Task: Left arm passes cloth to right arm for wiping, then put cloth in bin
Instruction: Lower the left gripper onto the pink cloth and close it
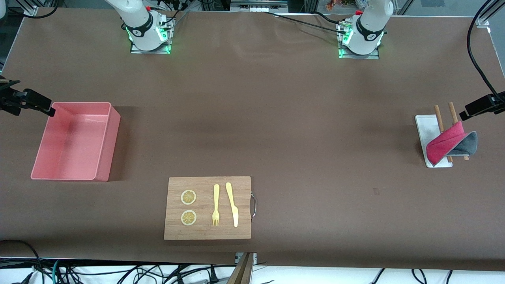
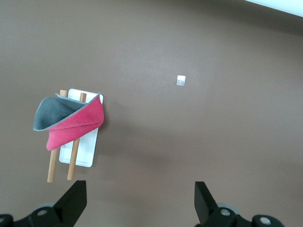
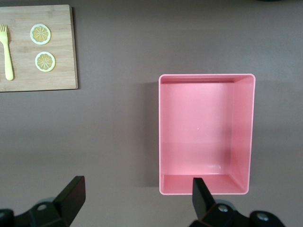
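The pinkish-red cloth (image 1: pixel 445 142) with a dark grey reverse hangs folded over two wooden rods (image 1: pixel 438 117) on a small white tray (image 1: pixel 426 125) at the left arm's end of the table. In the left wrist view the cloth (image 2: pixel 75 124) lies well below the camera. My left gripper (image 2: pixel 140 189) hangs open and empty high over bare table beside the tray. The pink bin (image 1: pixel 75 142) stands empty at the right arm's end. My right gripper (image 3: pixel 138 187) is open and empty, high over the table by one corner of the bin (image 3: pixel 203 132). Both hands show in the front view.
A wooden board (image 1: pixel 207 232) with two lemon slices (image 1: pixel 188 197), a yellow fork (image 1: pixel 216 205) and a yellow knife (image 1: pixel 232 203) lies nearer to the front camera. My black grippers (image 1: pixel 27 100) (image 1: pixel 483 104) jut in at both table ends. A small white tag (image 2: pixel 180 81) lies on the tabletop.
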Available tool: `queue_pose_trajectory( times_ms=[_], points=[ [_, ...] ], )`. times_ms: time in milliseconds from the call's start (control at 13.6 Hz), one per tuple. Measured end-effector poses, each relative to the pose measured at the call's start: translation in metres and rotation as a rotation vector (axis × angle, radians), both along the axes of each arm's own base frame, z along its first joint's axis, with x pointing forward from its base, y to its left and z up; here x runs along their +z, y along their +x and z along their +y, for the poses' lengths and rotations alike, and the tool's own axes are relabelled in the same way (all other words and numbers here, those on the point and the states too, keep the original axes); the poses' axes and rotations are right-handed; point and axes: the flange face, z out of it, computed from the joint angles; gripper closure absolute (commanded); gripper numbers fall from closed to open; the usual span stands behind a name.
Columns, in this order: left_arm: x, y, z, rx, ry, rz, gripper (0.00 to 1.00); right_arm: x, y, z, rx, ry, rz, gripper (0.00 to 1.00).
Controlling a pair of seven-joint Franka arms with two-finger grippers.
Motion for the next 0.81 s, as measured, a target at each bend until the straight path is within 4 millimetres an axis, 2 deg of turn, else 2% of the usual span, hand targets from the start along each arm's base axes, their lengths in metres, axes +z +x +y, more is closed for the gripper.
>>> queue_pose_trajectory(
  times_ms=[147,367,440,660,807],
  points=[
    [-0.006,0.002,0.000,-0.002,-0.004,0.012,0.00,0.000,0.000,0.000,0.001,0.000,0.000,0.00],
    [-0.037,0.015,0.001,-0.014,-0.021,0.063,0.00,0.000,0.000,0.001,0.002,0.000,0.000,0.00],
    [-0.054,0.018,0.010,-0.014,-0.031,0.096,0.00,0.000,0.000,0.002,0.003,0.000,0.000,0.00],
    [-0.106,0.015,0.062,-0.018,-0.080,0.191,0.00,0.000,0.000,0.002,0.003,0.000,0.000,0.00],
    [-0.129,0.014,0.081,-0.034,-0.084,0.226,0.00,0.000,0.000,0.002,0.003,0.000,0.000,0.00]
  ],
)
